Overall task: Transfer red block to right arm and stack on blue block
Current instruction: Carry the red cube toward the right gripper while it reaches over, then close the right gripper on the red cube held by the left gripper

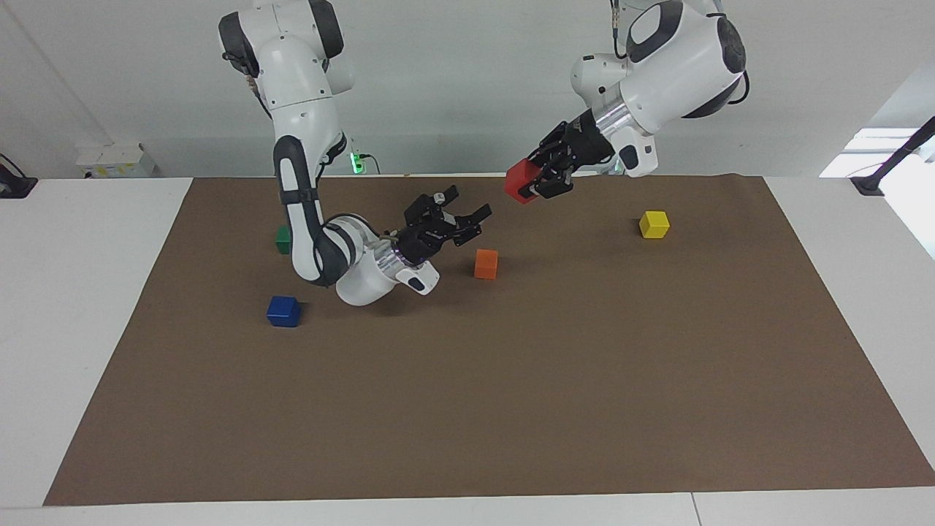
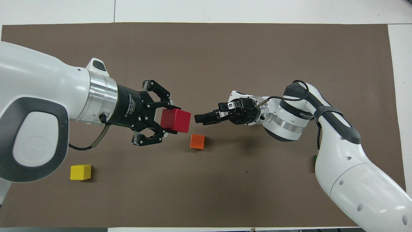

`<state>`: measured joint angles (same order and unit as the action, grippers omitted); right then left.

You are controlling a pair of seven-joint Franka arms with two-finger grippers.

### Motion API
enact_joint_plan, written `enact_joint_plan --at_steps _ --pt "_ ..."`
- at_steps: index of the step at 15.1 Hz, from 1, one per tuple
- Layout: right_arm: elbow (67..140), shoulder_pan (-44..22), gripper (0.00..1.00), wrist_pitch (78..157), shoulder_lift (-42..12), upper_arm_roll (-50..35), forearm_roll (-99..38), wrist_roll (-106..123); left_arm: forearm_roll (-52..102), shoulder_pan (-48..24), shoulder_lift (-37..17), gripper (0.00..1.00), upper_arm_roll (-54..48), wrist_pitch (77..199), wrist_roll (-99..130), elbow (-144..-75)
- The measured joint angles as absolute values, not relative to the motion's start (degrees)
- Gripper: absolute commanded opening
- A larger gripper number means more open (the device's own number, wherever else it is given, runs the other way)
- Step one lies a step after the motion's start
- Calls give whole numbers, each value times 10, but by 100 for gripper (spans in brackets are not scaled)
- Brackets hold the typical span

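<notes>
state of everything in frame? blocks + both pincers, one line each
red block: held in the air by the left pincer, off the mat
left pincer: shut on the red block, raised above the mat
right pincer: open, empty, over the mat beside the orange block, pointed toward the red block
blue block: flat on the mat, nothing on it
orange block: on the mat, untouched
yellow block: on the mat, untouched
green block: on the mat, partly hidden by the right arm

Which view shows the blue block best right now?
The facing view: the blue block sits in plain sight on the mat, near the right arm's elbow and apart from the other cubes. The overhead view shows none of it; the right arm covers that spot.
</notes>
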<state>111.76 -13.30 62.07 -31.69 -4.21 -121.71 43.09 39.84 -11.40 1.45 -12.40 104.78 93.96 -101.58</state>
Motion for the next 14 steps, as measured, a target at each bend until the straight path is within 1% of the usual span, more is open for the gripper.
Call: enact_joint_plan --at_steps 6,12,14 --pt "1106 -133 100 611 -335 -42 -1217 431 400 -159 21 0 -124 1120 1079 -1031" --pt "1101 -139 100 609 -336 -45 -1219 431 400 -186 27 0 -124 1207 1171 -1064" --pt "1101 -139 79 609 -337 -47 -1219 431 400 -189 32 0 -124 1220 1172 -1080"
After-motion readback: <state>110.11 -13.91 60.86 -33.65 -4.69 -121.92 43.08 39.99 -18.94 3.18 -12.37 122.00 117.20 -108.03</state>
